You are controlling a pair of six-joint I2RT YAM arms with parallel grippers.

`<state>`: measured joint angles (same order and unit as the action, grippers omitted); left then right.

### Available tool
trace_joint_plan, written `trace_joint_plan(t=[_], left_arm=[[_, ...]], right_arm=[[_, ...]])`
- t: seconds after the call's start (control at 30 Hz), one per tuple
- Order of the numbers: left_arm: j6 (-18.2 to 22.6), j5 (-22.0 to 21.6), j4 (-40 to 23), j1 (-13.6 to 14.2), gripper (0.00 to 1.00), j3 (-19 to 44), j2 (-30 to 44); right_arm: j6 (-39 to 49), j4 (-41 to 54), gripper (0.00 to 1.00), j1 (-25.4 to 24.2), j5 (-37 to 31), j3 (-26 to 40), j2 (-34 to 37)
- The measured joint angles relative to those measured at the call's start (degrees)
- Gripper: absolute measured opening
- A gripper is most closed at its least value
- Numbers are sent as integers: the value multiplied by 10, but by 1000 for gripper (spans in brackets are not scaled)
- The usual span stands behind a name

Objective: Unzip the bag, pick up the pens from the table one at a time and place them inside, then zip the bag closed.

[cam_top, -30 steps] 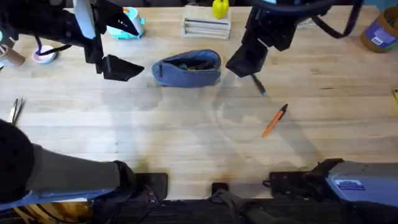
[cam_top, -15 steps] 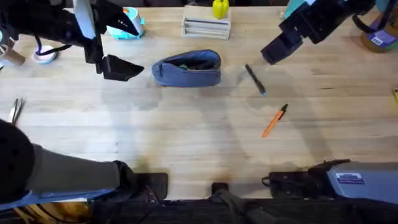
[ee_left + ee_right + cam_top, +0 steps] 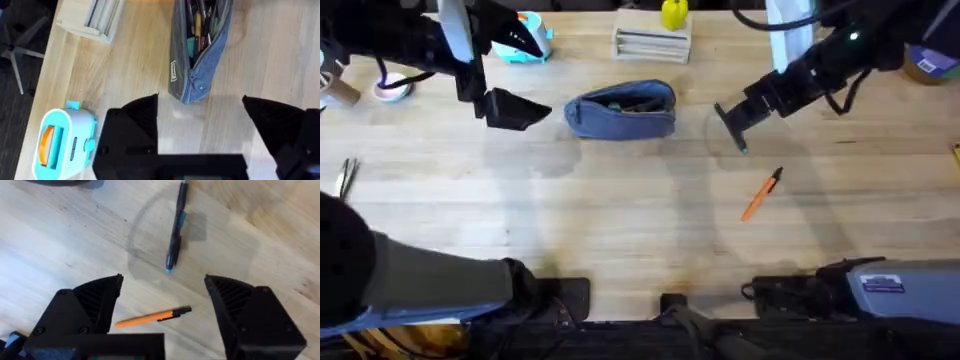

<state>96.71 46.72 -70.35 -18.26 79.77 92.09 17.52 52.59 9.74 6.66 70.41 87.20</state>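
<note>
The grey-blue bag (image 3: pixel 620 110) lies unzipped at the table's far middle, with several pens showing inside (image 3: pixel 200 30). My left gripper (image 3: pixel 515 108) hangs open just left of the bag's end (image 3: pixel 200 117), holding nothing. The dark pen with the teal tip (image 3: pixel 175 230) lies on the table right of the bag; both its ends show past my right gripper (image 3: pixel 735 115). That gripper (image 3: pixel 162 292) is open above the pen, apart from it. Nearer the front right lies the orange pen (image 3: pixel 761 193), also seen from the right wrist (image 3: pixel 152 316).
A teal toy toaster (image 3: pixel 525 38) and a wooden rack (image 3: pixel 652 42) with a yellow piece (image 3: pixel 673 13) stand behind the bag. A tape roll (image 3: pixel 930 52) sits far right and metal tweezers (image 3: pixel 347 175) at the left edge. The table (image 3: pixel 620 220) is bare wood in front.
My right gripper drew back from beside the bag to the far right, then came down over the dark pen. The left arm, bag and orange pen have not moved.
</note>
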Motion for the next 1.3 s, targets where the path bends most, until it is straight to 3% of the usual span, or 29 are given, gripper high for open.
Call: trace_joint_plan(t=[0.53, 1.1, 1.2, 1.3], left_arm=[[0, 0, 32, 0, 993, 0, 0], [0, 0, -3, 0, 993, 0, 0], [0, 0, -9, 0, 993, 0, 0], [0, 0, -10, 0, 994, 0, 0]], right_arm=[[-8, -76, 997, 1, 5, -6, 139], [-8, -123, 974, 4, 5, -7, 164], [-9, -125, 869, 4, -4, -7, 168], [-10, -127, 466, 3, -15, -2, 175]])
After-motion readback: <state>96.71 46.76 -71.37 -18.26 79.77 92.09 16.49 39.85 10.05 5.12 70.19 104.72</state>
